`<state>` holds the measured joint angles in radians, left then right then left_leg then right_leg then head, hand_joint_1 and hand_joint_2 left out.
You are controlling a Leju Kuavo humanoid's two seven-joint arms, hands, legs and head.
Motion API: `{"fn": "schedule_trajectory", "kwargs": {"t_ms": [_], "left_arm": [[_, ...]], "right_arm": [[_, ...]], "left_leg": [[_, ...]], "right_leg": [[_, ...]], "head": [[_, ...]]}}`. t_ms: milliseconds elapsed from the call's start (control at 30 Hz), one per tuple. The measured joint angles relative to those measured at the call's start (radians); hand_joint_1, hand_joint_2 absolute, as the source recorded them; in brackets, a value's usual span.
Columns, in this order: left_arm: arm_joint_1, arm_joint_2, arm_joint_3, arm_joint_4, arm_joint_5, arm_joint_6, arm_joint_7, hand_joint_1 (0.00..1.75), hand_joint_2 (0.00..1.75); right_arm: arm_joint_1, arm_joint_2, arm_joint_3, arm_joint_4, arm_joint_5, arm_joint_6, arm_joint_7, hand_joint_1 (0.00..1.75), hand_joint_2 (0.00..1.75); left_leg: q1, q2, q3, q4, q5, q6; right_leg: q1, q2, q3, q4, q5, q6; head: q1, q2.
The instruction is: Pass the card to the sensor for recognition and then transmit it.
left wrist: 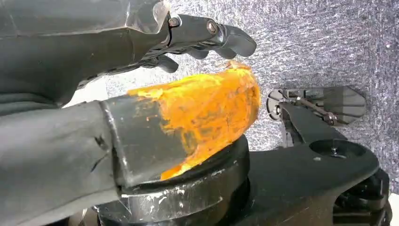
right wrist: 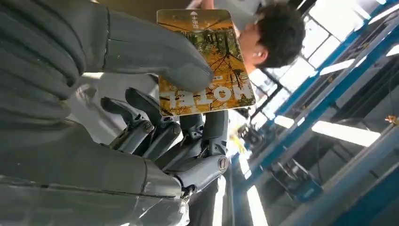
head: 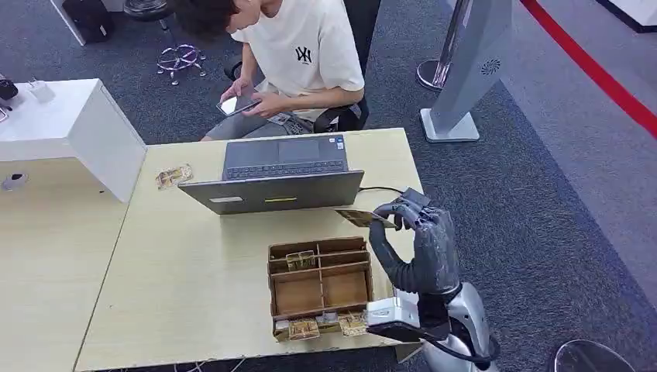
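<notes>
My right hand (head: 422, 244) is raised over the table's right side, just past the laptop's front right corner. It pinches a yellow-orange picture card (head: 362, 217) and holds it roughly flat. In the right wrist view the thumb (right wrist: 155, 54) presses on the card (right wrist: 207, 70) with the fingers (right wrist: 197, 136) beneath it. A small dark device (head: 415, 197) on a cable, likely the sensor, lies right behind the hand and is partly hidden. My left hand (left wrist: 188, 70) hangs over grey carpet, orange smeared on its thumb, holding nothing.
An open grey laptop (head: 280, 174) stands mid-table with a person (head: 298, 58) seated behind it, looking at a phone. A cardboard divider box (head: 319, 280) with several cards sits by the front edge. One loose card (head: 173, 177) lies at the far left. A white counter (head: 70, 132) adjoins the left side.
</notes>
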<state>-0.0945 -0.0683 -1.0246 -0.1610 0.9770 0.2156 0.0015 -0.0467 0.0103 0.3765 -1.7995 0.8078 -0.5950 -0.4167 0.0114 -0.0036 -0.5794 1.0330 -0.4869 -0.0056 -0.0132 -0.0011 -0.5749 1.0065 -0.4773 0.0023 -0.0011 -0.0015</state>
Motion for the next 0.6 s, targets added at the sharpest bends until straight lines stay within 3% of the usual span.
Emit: {"fn": "schedule_trajectory", "kwargs": {"t_ms": [267,600], "left_arm": [[-0.008,0.0,-0.049,0.0,-0.029,-0.022,0.027,0.0,0.0],[-0.017,0.0,-0.11,0.0,-0.058,-0.038,0.05,0.0,0.0]], "right_arm": [[-0.193,0.023,0.081,0.184,0.236,-0.063,0.12,1.75,1.75],[-0.412,0.107,0.149,0.499,0.382,-0.087,0.21,1.75,1.75]], "left_leg": [[0.0,0.001,0.0,0.0,0.001,0.0],[0.0,0.0,0.0,0.0,0.002,0.0]], "right_leg": [[0.0,0.001,0.0,0.0,0.001,0.0],[0.0,0.0,0.0,0.001,0.001,-0.001]], "head": [[0.0,0.0],[0.0,0.0]]}}
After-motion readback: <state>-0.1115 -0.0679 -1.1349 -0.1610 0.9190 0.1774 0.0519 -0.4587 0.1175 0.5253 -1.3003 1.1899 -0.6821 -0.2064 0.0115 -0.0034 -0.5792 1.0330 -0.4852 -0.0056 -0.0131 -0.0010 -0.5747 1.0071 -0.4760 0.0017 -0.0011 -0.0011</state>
